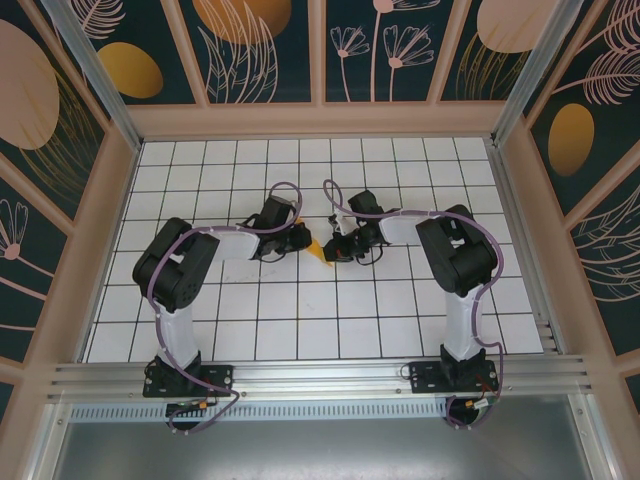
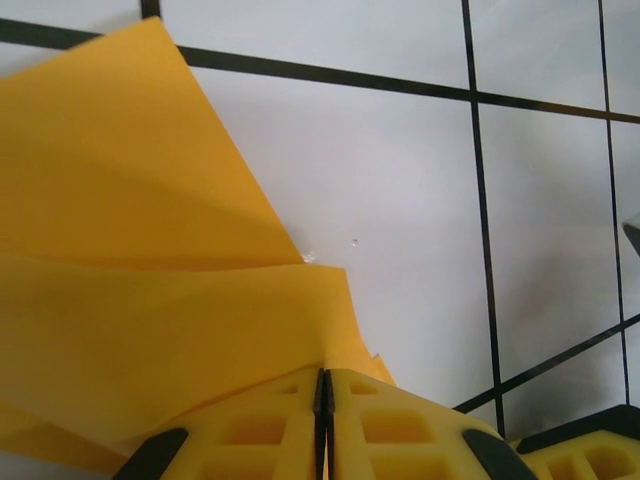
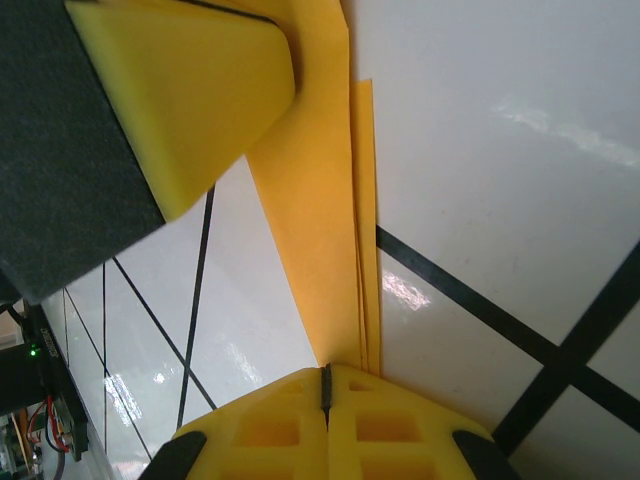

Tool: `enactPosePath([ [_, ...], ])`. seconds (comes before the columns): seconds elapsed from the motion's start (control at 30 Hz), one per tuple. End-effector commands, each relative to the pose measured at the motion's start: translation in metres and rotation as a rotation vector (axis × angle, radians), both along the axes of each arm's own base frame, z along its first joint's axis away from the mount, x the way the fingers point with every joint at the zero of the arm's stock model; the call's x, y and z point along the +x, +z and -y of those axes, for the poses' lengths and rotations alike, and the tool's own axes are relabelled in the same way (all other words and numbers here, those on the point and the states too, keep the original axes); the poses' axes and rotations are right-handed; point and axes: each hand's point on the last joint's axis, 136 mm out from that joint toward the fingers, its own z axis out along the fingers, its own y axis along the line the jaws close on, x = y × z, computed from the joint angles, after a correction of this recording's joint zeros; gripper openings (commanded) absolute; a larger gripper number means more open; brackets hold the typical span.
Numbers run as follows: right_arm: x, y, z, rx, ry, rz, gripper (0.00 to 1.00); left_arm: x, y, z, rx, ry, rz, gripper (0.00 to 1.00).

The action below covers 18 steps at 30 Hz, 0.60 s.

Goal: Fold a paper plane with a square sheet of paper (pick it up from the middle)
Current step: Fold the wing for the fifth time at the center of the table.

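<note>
Orange-yellow paper [image 2: 120, 250] fills the left of the frame, yellow pads [image 2: 400, 402] at the bottom. White table [image 1: 300, 312], black grid lines. Dark teal walls [image 1: 185, 80] carry orange ovals, pale flower outlines.

The left arm [image 1: 175, 268] and right arm [image 1: 455, 252] are white tubes between black joints, each trailed by a purplish cable [image 1: 284, 186]. The left claw [image 2: 323, 374] and right claw [image 3: 325, 370] carry yellow pads [image 2: 250, 432] moulded with square pockets.
</note>
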Motion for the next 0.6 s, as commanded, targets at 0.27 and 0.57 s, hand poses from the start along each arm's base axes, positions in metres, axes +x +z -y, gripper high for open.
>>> enactPosePath([
  [0.27, -0.032, -0.063, 0.047, -0.239, -0.041, -0.141, 0.00, 0.013, -0.043, -0.089, 0.125, 0.254, -0.098, 0.13],
  [0.57, -0.034, -0.065, 0.050, -0.250, -0.043, -0.146, 0.00, 0.023, -0.047, -0.109, 0.119, 0.324, -0.102, 0.14],
])
